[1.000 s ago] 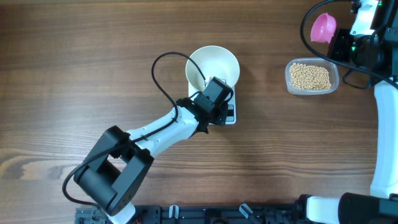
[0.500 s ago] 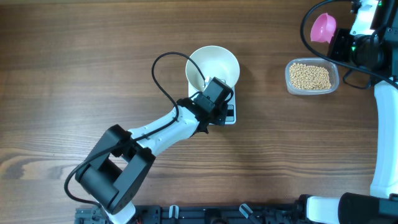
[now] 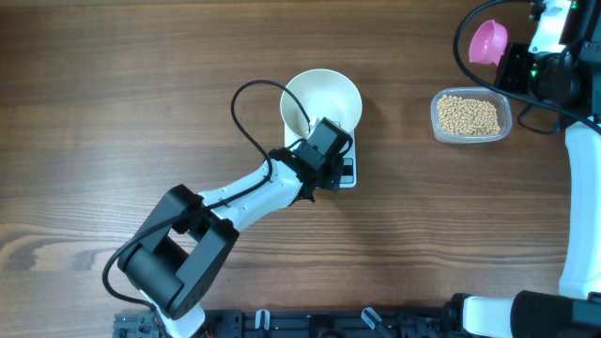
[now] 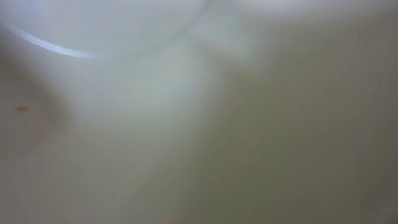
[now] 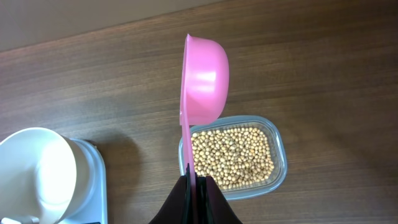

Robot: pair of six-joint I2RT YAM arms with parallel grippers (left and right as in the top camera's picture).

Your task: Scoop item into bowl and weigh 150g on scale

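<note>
**Right fingers** [image 5: 185,199]: clenched on the thin handle of a pink scoop [image 5: 205,74]. In the right wrist view the scoop is held on edge, cup outermost, the handle running straight back between the fingers. In the overhead view it is seen at the far right corner of the worktop [image 3: 141,94], beyond the tub.

**Left fingers**: hidden in the overhead view beneath the black wrist head [image 3: 325,143]. They are closed. The head is placed over the near rim of the white bowl [image 3: 329,94]. Whether the rim is caught between the fingers cannot be told. The left wrist view is filled by a blurred white surface, with one small tan speck [image 4: 23,107] too soft to identify.

**White bowl**: round and deep, seated upright on the white kitchen scale [image 3: 347,173]. Most of the scale is covered by the bowl and the left wrist. Only its front strip is seen, at the near right of the bowl.

**Soybeans** [image 3: 468,115]: a flat layer of small tan beans, contained in a clear rounded-rectangular plastic tub [image 3: 436,115]. The tub is set on the worktop, well apart from the bowl on its right side and near the right arm [image 3: 582,188].

**Worktop**: dark wood grain.
</note>
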